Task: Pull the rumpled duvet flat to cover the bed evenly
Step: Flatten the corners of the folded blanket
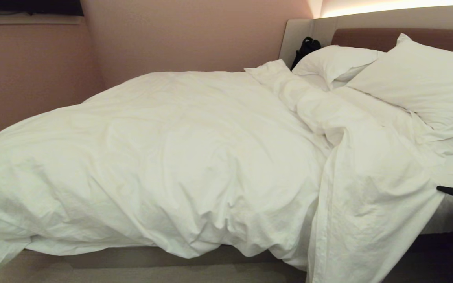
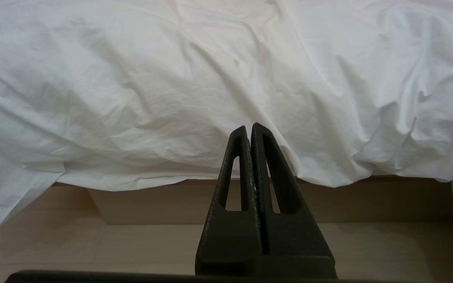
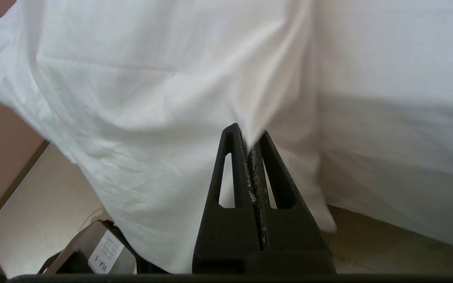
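Pressed together on a fold of white cloth, the jaws of the right gripper (image 3: 250, 137) pinch the hanging edge of the duvet (image 3: 163, 102), a little tuft of the fabric showing between the fingertips. In the head view this gripper (image 1: 442, 189) shows only as a dark tip at the right edge, against the drape of the duvet (image 1: 179, 157) where it falls over the near side of the bed (image 1: 163, 257). The left gripper (image 2: 249, 131) has its jaws closed tight with nothing between them; it hangs low in front of the bed base (image 2: 179, 204), apart from the duvet edge (image 2: 171, 98) that overhangs above it. The duvet lies heaped and creased across most of the mattress, bunched into a ridge that runs back toward the pillows (image 1: 415, 78), with one long flap spilling down toward the floor at the near right. Behind the pillows stands the padded headboard (image 1: 368, 37), a black object (image 1: 305, 49) leaning by it.
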